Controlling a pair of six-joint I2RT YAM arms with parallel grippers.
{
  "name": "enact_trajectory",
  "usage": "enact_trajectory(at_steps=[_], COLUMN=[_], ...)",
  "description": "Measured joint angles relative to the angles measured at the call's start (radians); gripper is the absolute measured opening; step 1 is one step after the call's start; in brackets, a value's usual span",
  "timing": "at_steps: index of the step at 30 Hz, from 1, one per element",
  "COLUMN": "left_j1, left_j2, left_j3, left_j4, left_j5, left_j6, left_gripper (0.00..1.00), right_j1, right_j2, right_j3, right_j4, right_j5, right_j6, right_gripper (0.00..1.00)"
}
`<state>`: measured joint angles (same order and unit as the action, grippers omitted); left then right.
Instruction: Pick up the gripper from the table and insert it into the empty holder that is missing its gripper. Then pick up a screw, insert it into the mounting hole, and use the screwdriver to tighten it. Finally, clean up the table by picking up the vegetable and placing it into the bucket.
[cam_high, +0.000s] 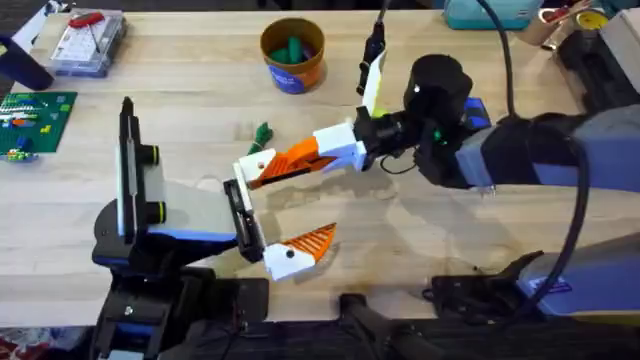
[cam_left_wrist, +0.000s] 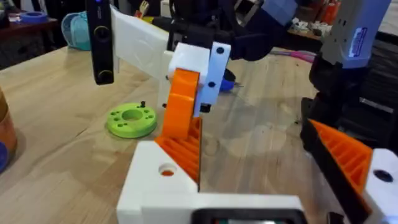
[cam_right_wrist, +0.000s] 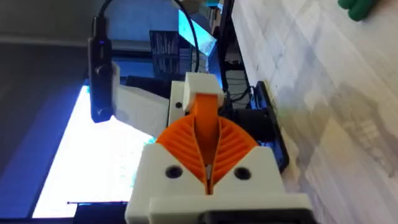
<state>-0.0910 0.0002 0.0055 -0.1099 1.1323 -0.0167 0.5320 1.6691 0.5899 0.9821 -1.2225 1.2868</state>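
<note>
The gripper (cam_high: 262, 166), a white block with an orange ribbed tip, sits at the far end of the black bar holder (cam_high: 240, 215) on the left arm. My right gripper (cam_high: 300, 155) is shut on its orange tip (cam_right_wrist: 205, 115). In the left wrist view the gripper's white base (cam_left_wrist: 163, 180) lies close by, with the right gripper's fingers (cam_left_wrist: 186, 93) clamped above it. The left gripper (cam_high: 268, 210) is open, and its one mounted finger (cam_high: 298, 250) stands at the bar's near end. A green vegetable (cam_high: 262, 132) lies on the table. The bucket (cam_high: 292, 58) stands at the back with something green inside.
A lime-green disc (cam_left_wrist: 132, 119) lies on the table beside the right gripper. A clear plastic box (cam_high: 85, 45) with a red-handled tool on it sits at the back left. A green board (cam_high: 35, 120) is at the left edge. Clutter lines the back right.
</note>
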Motion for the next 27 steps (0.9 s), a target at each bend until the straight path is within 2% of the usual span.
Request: enact_trajectory(at_steps=[14,27], left_j1=[0.000,0.000], left_j2=[0.000,0.000], left_j3=[0.000,0.000], left_j4=[0.002,0.001], left_j5=[-0.007,0.000], left_j6=[0.009,0.009], left_gripper=[0.991,0.991], right_j1=[-0.003,-0.010], right_j2=[0.000,0.000], right_j3=[0.060,0.065], right_j4=[-0.122,-0.146], right_j5=[-0.041,-0.058], right_j6=[-0.050,-0.116], right_gripper=[0.012,0.011])
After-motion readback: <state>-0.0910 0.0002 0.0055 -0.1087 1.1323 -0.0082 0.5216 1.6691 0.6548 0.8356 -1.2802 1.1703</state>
